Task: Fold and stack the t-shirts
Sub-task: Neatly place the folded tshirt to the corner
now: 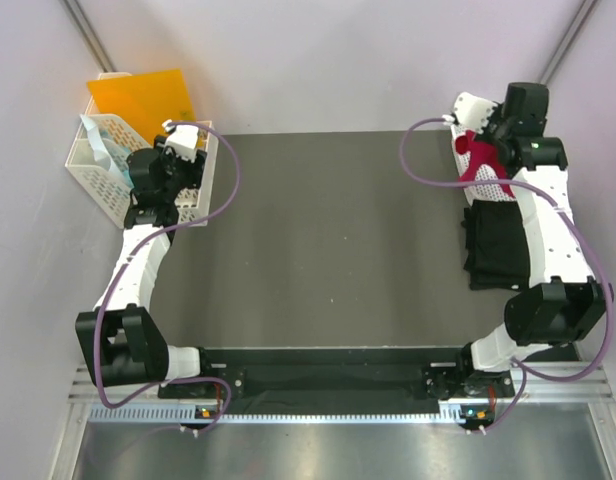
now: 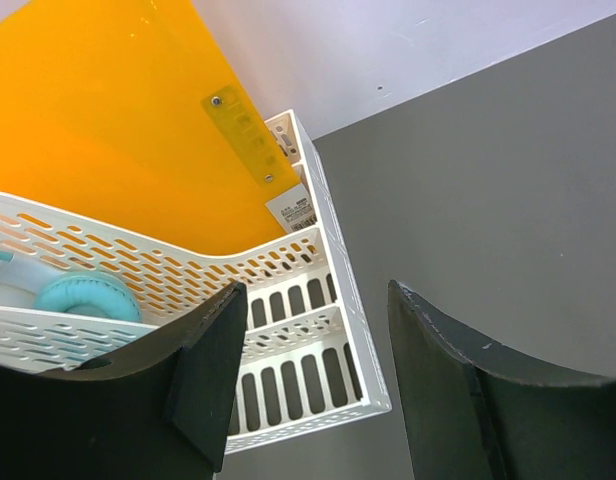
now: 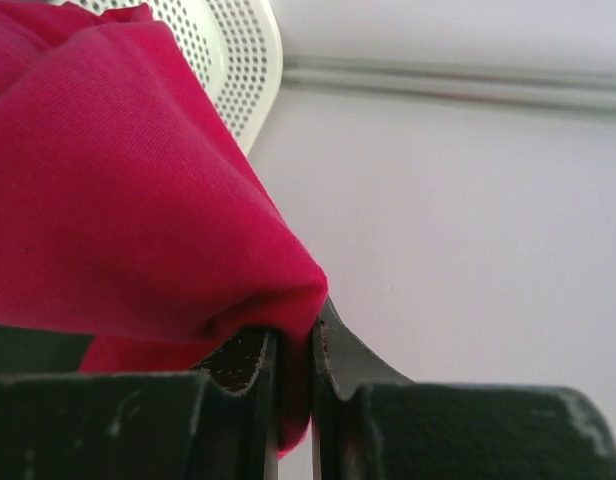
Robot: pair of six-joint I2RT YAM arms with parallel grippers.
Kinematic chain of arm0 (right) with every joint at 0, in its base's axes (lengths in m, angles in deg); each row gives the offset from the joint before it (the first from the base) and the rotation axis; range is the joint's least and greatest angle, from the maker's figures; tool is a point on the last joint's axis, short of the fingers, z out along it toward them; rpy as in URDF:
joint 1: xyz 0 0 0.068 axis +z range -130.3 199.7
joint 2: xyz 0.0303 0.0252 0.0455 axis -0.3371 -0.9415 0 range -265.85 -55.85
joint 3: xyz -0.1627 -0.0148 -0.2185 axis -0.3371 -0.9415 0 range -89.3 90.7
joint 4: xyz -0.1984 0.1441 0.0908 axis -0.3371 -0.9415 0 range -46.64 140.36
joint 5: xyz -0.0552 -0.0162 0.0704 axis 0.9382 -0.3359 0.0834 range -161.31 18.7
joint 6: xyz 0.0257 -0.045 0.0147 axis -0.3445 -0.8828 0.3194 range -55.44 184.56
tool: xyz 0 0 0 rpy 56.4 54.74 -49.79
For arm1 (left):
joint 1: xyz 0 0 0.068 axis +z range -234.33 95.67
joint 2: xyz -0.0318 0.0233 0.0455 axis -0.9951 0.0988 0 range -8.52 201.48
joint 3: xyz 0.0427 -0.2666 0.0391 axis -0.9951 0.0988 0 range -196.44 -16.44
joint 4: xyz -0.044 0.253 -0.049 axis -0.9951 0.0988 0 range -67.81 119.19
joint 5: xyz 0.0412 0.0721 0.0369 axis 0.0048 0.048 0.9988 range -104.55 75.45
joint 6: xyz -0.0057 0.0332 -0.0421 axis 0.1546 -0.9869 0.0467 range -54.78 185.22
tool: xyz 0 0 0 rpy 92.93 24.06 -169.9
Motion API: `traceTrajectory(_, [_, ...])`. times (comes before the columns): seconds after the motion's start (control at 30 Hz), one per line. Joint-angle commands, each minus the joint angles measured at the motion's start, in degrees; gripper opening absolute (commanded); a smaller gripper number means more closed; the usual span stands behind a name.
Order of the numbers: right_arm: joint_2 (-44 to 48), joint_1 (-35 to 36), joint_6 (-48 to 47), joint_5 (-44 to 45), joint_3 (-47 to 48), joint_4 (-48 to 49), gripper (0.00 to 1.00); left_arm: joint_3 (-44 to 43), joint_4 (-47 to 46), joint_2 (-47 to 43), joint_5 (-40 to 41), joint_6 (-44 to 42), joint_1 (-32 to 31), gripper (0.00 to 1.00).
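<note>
The right gripper (image 3: 293,352) pinches a bright pinkish-red cloth t-shirt (image 3: 118,200), seemingly lifted, at the grey table (image 1: 318,240)'s far right corner; the left gripper (image 2: 316,300) gapes empty above a white lattice plastic basket (image 2: 288,262).

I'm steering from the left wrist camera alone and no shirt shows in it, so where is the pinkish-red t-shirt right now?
Observer: The bright pinkish-red cloth t-shirt is pinched in the right gripper, with the jaws shut on a fold of it.
Operator: Whereabouts over the table?
Observer: In the top view that gripper is at the far right corner of the dark grey table, and the shirt is bunched up at it.
Operator: And the black one?
Observer: The plain black cloth t-shirt lies as a compact folded rectangle along the table's right edge, nearer the bases and partly under the right arm.
</note>
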Motion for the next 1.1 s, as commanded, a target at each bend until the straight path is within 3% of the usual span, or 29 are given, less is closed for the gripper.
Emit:
traceTrajectory(0.0, [5.60,-4.37,0.84,1.82,-0.58,7.39,0.00,-2.71,-0.72,-0.84,-1.07,1.32,-0.22,0.63])
traceTrajectory(0.23, [8.06,-6.04,1.89,3.13,-4.25,8.09,0.00,-2.62,-0.37,-1.01,-1.51,1.32,-0.40,0.63])
traceTrajectory(0.53, [13.86,-11.49,3.91,1.21,-21.83,18.63,0.00,-2.19,-0.10,-0.93,-1.86,1.68,-0.49,0.63])
traceTrajectory(0.73, [13.34,-16.24,4.79,-1.69,-27.03,27.06,0.00,-2.80,0.69,-0.49,-2.12,1.32,-0.66,0.63])
traceTrajectory(1.07, [10.44,-17.21,2.59,-8.11,-31.26,41.40,0.00,-3.59,4.20,-0.84,-2.47,-2.01,-0.93,0.63])
